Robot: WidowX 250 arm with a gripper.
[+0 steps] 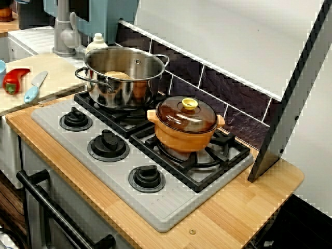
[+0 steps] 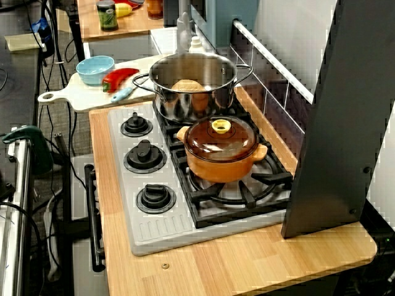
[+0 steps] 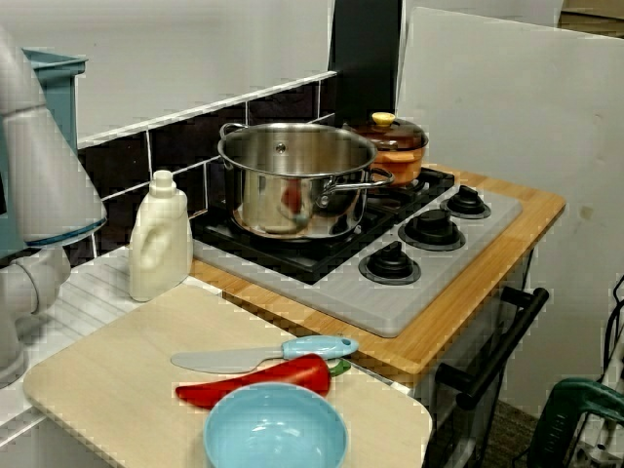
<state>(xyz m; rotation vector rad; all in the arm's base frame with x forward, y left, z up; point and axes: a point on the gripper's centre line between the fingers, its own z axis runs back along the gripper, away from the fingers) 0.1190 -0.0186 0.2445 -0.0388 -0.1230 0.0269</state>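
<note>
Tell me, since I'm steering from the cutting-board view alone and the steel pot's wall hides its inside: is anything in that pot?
Observer: Yes. In the high view a tan lump lies in the steel pot; I cannot tell what it is.
Operator: How does the orange pot behind it stand?
Observer: The orange pot sits on the grate of the burner nearest the dark panel.
Operator: Anything past the board, behind my camera?
Observer: A further wooden table with a green-lidded jar on it.
</note>
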